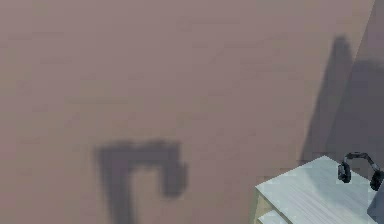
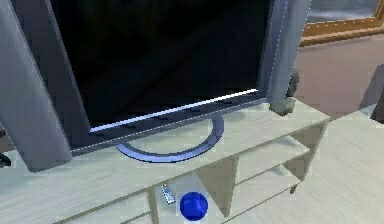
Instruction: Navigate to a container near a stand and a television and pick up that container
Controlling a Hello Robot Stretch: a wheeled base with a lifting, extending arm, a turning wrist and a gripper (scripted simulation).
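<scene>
one large television with a dark screen and a grey frame fills most of the arm side view, standing on a flat grey ring-shaped foot that rests on the top of a pale stand. the stand has open compartments under its top, split by upright dividers. in the compartment just below the ring foot lies a small round blue thing, glossy and ball-like, which by its place fits the task's container, though its shape is too small to be sure. just beside it, toward the arm side view's left, lies a small pale thing that is too small to name; whether the two touch cannot be told. the compartment to the right of the divider shows only its pale shelf. a small dark thing stands on the stand's top just beside the television's right edge. behind, at the arm side view's upper right, a wooden window frame sits in a pinkish wall. in the forward view, a pale bench corner reaches in at the lower right, and on it, near the right edge, lies a dark curved thing like a pair of headphones. the rest of that view is a pinkish-brown wall with dark shadows on it. the state of the jaws cannot be told.
</scene>
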